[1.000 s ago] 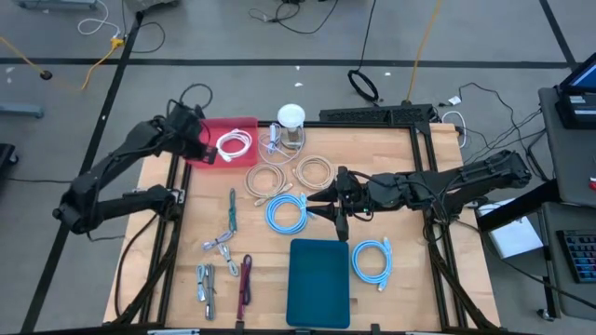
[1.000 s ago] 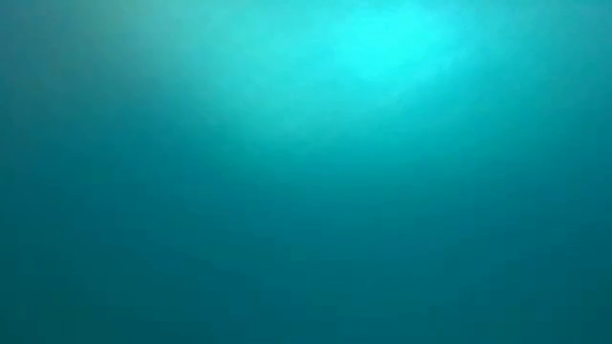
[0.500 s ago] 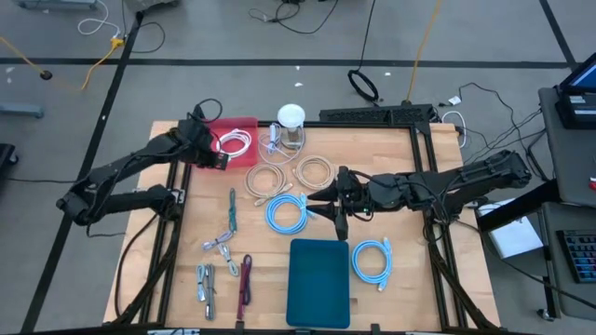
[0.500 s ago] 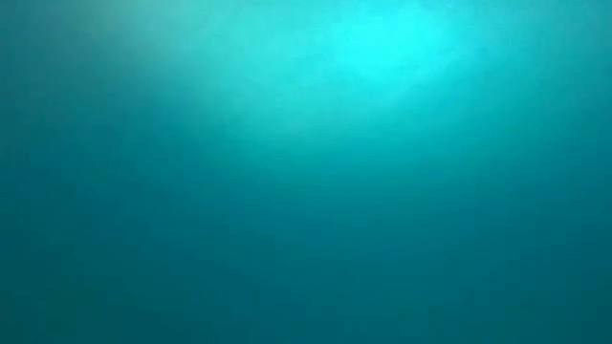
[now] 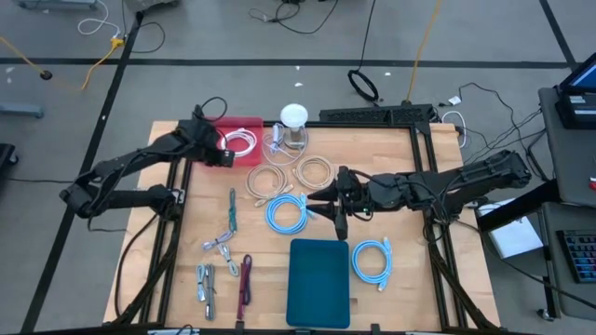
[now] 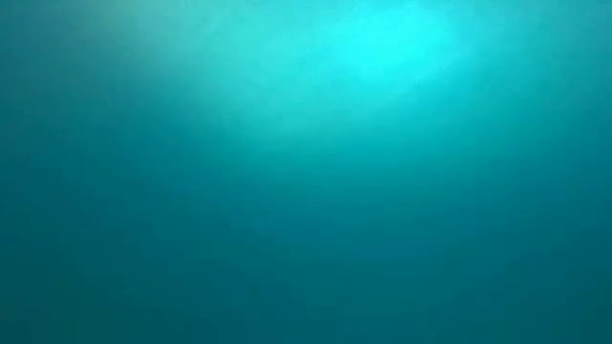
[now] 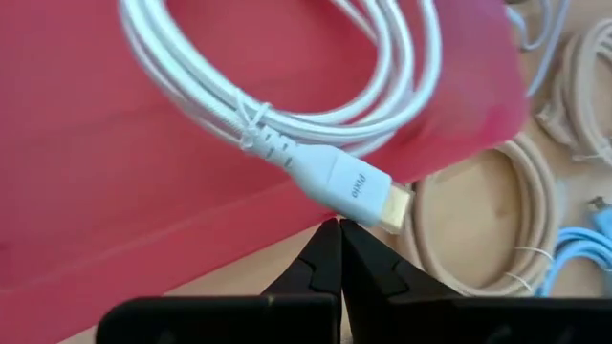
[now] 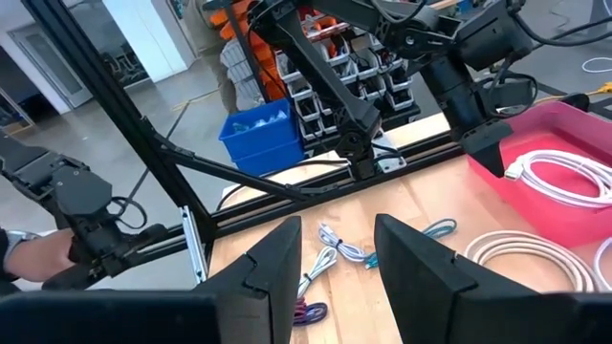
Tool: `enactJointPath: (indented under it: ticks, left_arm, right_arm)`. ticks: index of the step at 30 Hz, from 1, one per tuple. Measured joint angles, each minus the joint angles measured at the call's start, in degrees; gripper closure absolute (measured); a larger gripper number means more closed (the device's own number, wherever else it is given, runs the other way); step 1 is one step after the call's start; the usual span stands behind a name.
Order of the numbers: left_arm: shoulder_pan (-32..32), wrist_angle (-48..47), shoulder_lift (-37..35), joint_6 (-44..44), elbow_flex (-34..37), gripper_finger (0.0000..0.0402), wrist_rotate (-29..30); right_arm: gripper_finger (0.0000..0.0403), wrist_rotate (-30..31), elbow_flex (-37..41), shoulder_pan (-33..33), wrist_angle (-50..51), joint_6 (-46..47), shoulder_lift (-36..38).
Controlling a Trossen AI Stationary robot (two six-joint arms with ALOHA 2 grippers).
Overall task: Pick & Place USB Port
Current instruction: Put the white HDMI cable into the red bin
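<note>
Fingers of the left gripper (image 7: 339, 250) are pinched together, empty, at the red tray's (image 5: 250, 125) edge, since the white USB cable (image 7: 316, 134) already lies coiled inside. Right gripper (image 8: 335, 250) waits mid-bench (image 5: 410, 279), fingers spread, holding nothing.

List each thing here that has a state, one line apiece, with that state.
Left gripper: shut, empty, over the red tray's edge.
Right gripper: open, empty, above the table's middle.
White cable: coiled, lying in the red tray.
Blue cable: coiled on the table.
Beige cables: coiled, on the table.
Teal tray: lying flat, empty.
</note>
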State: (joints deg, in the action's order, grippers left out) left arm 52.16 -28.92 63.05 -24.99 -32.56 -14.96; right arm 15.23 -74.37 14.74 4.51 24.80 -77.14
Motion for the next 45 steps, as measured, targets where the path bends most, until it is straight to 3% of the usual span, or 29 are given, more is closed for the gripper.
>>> enactJointPath:
  ticks: [8,13,22,34,45]
  left_arm:
    - [-2.01,5.33,-0.02,-4.60,-0.11,0.0401,-1.46]
    - [-1.63,7.13,-0.02,-7.07,-0.11,0.0401,1.15]
    - [-0.01,8.35,0.18,-6.45,-0.11,0.0402,3.06]
    - [-1.39,10.31,8.08,-5.85,-0.22,0.0402,2.87]
    - [-0.37,11.95,8.15,-6.65,-0.15,0.0401,2.52]
  right_arm:
    - [0.0273,1.28,-0.02,0.00,0.02,-0.37,0.00]
    - [0.0273,1.26,-0.02,0.00,0.02,-0.41,-0.02]
    - [0.0273,1.25,-0.02,0.00,0.02,-0.42,-0.02]
    - [0.0273,1.20,-0.02,0.13,0.07,-0.04,-0.02]
    - [0.0273,1.18,-0.02,0.37,0.28,0.44,-0.02]
